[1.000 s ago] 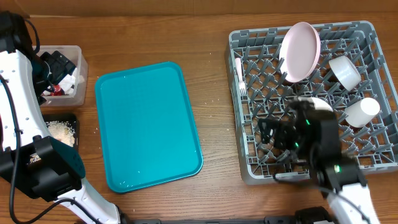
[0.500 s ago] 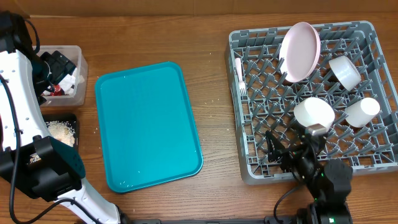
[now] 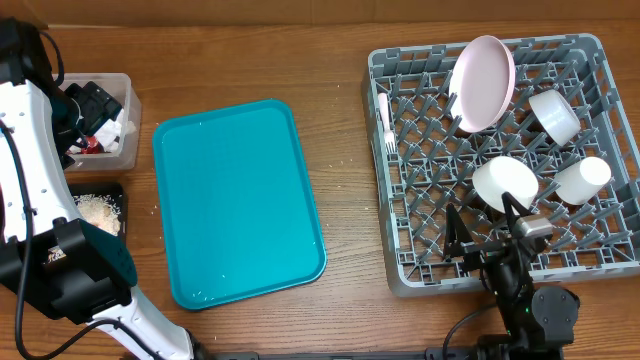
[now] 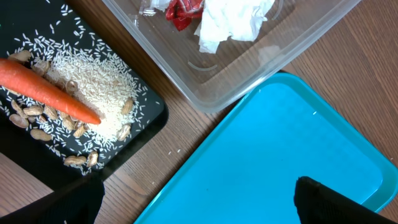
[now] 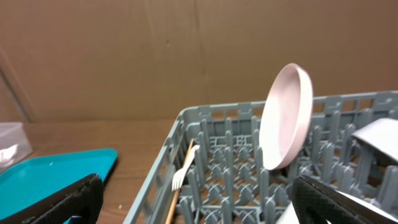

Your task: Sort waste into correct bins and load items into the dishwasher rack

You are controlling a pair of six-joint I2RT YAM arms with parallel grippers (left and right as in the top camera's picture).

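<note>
The right pincer [image 5: 199, 214] hangs over the near rim of the dishwasher rack [image 3: 395, 270], toward the near right corner of the worktop [image 3: 340, 60]. Its fingers are spread wide with nothing between them. Just beyond it, inside the rack, a white bowl [image 3: 505, 183] lies among the pegs. A small white cup [image 3: 583, 180] lies on its side to the right of that bowl, close to the rack's right wall. Further back a second white bowl [image 3: 553, 115] rests tilted. The pink plate [image 3: 482, 83] stands on edge near the far wall. The white fork [image 3: 385, 122] lies along the rack's left side, tines toward the near edge.

The left pincer [image 4: 199, 208] is at the worktop's left edge, above the gap between the bins and the teal tray [image 3: 235, 200]. Its fingers are wide apart and hold nothing. The clear tub [image 4: 249, 81], toward the far left corner, holds the red wrapper [image 4: 183, 9] and the white napkins [image 4: 230, 22]. The black tray [image 4: 149, 118], just nearer along the left edge, carries rice and nuts [image 4: 99, 118] with the carrot [image 4: 50, 92] lying across them.
</note>
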